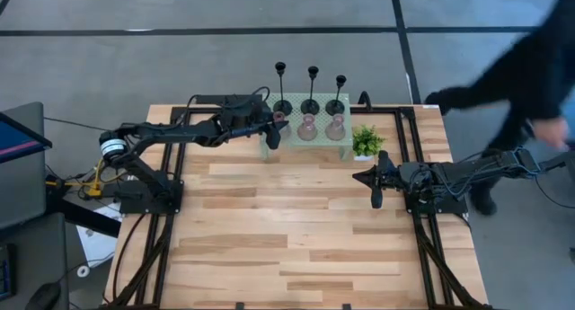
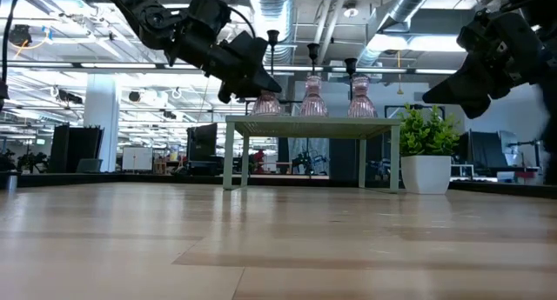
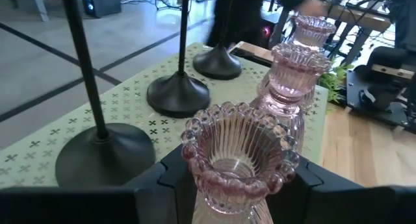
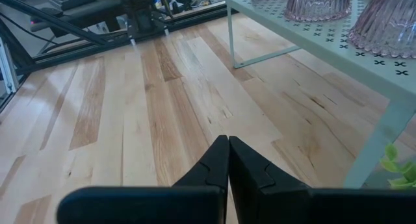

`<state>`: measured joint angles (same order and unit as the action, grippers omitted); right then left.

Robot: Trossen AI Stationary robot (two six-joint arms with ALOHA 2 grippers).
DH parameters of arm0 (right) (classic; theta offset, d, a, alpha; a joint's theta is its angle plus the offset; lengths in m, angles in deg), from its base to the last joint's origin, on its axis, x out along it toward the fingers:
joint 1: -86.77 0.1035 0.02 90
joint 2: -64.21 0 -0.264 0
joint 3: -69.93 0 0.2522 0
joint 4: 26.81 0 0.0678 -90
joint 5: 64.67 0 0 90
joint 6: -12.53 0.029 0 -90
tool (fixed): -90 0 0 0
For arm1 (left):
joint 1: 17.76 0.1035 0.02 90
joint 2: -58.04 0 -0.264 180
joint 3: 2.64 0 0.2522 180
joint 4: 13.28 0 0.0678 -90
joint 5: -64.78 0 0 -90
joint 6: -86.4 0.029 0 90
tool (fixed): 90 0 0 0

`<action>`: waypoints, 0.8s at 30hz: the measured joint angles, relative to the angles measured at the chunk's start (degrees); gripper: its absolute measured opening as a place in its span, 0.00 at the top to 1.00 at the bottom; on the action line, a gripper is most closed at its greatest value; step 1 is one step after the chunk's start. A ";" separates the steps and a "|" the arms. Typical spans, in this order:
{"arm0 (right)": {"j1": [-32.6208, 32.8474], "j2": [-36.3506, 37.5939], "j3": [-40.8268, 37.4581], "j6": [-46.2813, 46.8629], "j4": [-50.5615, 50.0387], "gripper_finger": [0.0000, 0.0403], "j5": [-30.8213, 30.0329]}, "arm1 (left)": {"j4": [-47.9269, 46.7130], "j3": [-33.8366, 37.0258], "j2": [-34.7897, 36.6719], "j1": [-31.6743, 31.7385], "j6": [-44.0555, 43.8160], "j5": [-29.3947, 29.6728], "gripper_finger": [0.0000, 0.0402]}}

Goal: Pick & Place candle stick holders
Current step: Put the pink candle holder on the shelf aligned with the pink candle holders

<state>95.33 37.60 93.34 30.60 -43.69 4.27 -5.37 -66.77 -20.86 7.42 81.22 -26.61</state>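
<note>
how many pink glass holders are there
3, in a row on the green stand: one between the left gripper's fingers, a middle one, and one nearest the plant.

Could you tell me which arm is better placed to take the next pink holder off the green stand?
Left. Its tool is already around the end pink holder on the green stand. The right tool is shut, low by the potted plant.

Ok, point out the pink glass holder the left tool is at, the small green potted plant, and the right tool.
pink ribbed glass holder [image 3: 239, 160]: left wrist view, beaded cup.
small green potted plant [image 2: 426, 172]: low view, white pot.
right tool [image 4: 228, 163]: right wrist view, fingertips.
</note>
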 joint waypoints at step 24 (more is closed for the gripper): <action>0.00 0.00 0.00 -0.02 -0.02 1.00 0.00 | 1.81 0.02 -0.87 0.14 -3.21 -0.04 0.64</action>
<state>95.33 37.60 93.34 30.57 -43.71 4.27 -3.56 -66.75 -21.72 7.56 78.01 -26.65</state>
